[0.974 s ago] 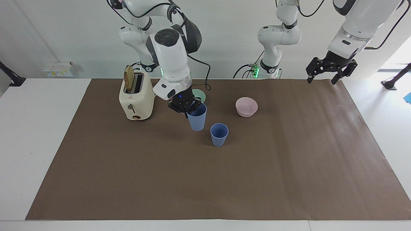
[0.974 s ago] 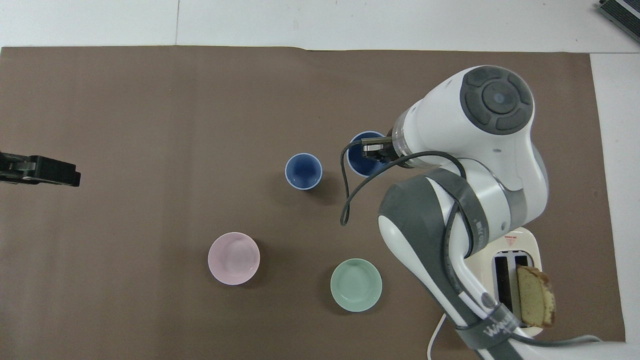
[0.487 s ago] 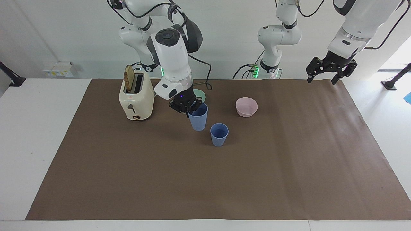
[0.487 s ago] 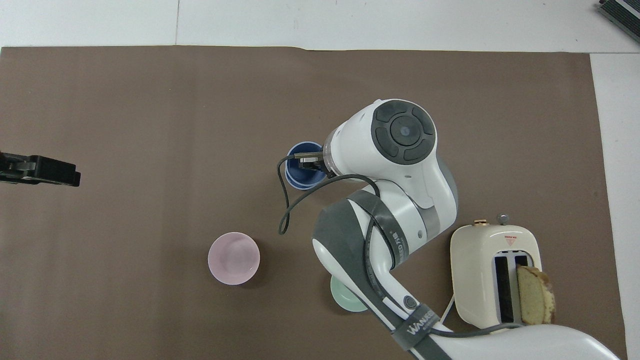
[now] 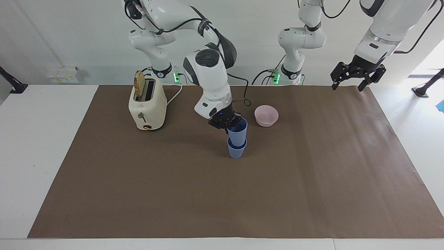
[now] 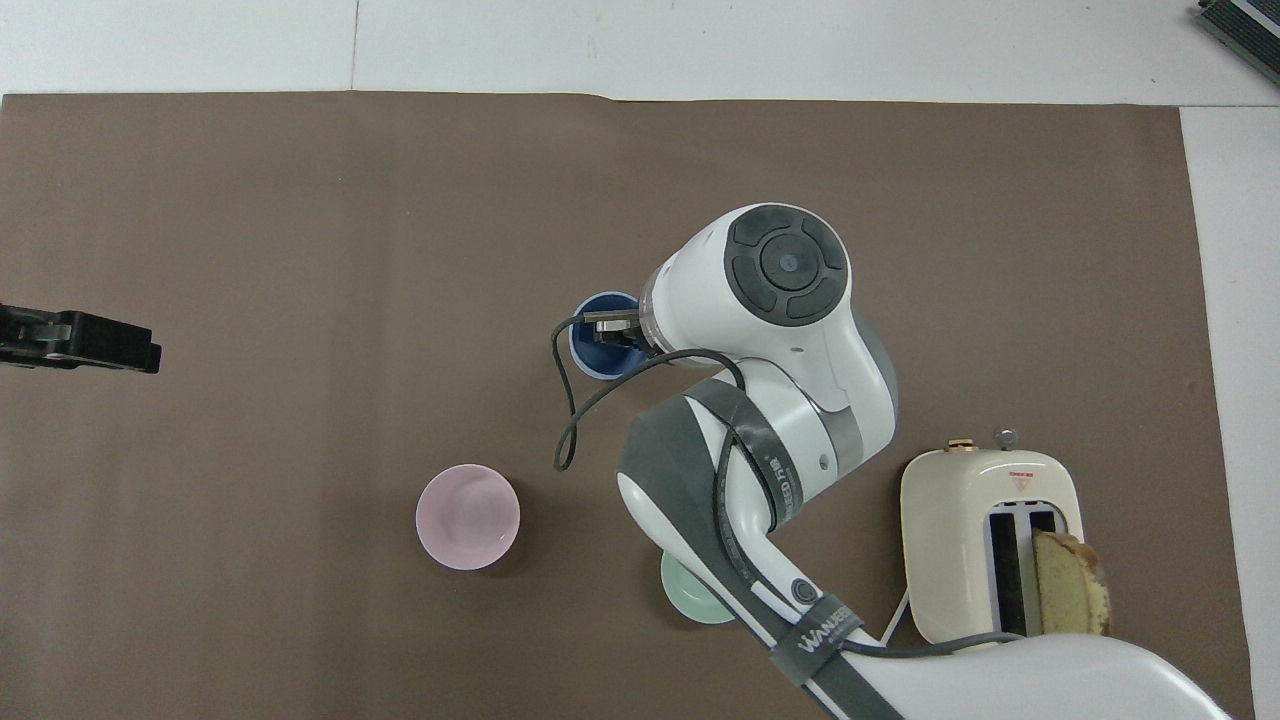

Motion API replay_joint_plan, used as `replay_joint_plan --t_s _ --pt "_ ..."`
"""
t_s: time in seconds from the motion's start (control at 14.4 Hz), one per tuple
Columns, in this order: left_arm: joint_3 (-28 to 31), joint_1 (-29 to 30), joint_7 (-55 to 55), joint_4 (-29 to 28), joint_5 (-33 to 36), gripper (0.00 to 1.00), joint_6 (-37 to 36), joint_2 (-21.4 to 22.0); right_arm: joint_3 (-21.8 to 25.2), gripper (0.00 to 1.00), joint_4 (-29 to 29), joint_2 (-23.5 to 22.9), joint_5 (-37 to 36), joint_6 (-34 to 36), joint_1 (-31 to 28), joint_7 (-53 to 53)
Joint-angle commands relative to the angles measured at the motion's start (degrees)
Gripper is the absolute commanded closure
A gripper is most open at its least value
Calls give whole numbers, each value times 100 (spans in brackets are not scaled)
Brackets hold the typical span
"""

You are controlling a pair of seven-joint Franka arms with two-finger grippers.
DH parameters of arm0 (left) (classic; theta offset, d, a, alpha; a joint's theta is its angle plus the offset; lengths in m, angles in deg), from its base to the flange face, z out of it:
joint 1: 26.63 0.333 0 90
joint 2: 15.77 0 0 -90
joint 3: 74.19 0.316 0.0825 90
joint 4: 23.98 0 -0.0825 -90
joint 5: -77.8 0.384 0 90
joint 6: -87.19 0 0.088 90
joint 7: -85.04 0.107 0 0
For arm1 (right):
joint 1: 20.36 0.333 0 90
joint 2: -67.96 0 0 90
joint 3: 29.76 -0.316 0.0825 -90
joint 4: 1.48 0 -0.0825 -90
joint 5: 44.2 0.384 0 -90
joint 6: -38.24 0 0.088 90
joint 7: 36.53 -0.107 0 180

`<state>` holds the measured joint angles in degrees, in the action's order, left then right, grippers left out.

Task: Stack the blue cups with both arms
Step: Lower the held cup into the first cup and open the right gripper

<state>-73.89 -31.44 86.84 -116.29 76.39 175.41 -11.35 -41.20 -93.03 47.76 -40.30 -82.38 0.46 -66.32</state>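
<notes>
stacking step in hand: we see the right gripper point(image 5: 227, 125) clenched on the rim of the upper blue cup point(image 5: 238, 131), one finger inside and one outside by the look of it. that cup sits partway down in the lower blue cup point(image 5: 236, 148), which stands upright on the brown mat point(image 5: 138, 191). taking the pink bowl point(image 5: 266, 115) as landmark, the two cups are near it, farther from the robots and a bit toward the right arm's end of the table. in the overhead view the cups read as one blue circle point(image 6: 603, 338), so we judge them lined up; how deep the upper cup is seated we cannot tell, though a fair part of it stands above the lower rim.

left gripper point(image 5: 349, 80) hangs with its fingers spread, holding nothing, over the mat edge well apart from the pink bowl toward the left arm's end; that arm waits.

we judge the task close to done. next move calls for letting go of the rim and pulling straight up, so the finger inside does not drag the upper cup out or tip the pair. a small push down first may help if it is not seated.

toaster point(image 5: 147, 106) with a bread slice point(image 5: 139, 84) stands well apart from the pink bowl toward the right arm's end; green bowl point(image 6: 690, 602) is mostly hidden under the right arm.
</notes>
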Motion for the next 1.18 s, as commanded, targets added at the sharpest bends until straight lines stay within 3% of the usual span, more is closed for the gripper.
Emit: replay_joint_plan --t_s 0.0,0.83,0.9,0.97,1.11 --pt "-12 42 22 -41 -52 0 -51 86 -16 100 -12 -63 -3 -15 -16 -89" --pt "-12 51 22 -41 -52 0 -51 86 2 100 -65 -388 -29 -243 -43 -97" --pt "-12 51 22 -41 -52 0 -51 86 2 94 -65 -388 -29 -243 -43 -97" --pt "-12 51 22 -41 -52 0 -51 86 2 64 -65 -388 -29 -243 -51 -97" --pt "-12 51 22 -41 -52 0 -51 86 2 41 -56 -388 -29 -243 -69 -97"
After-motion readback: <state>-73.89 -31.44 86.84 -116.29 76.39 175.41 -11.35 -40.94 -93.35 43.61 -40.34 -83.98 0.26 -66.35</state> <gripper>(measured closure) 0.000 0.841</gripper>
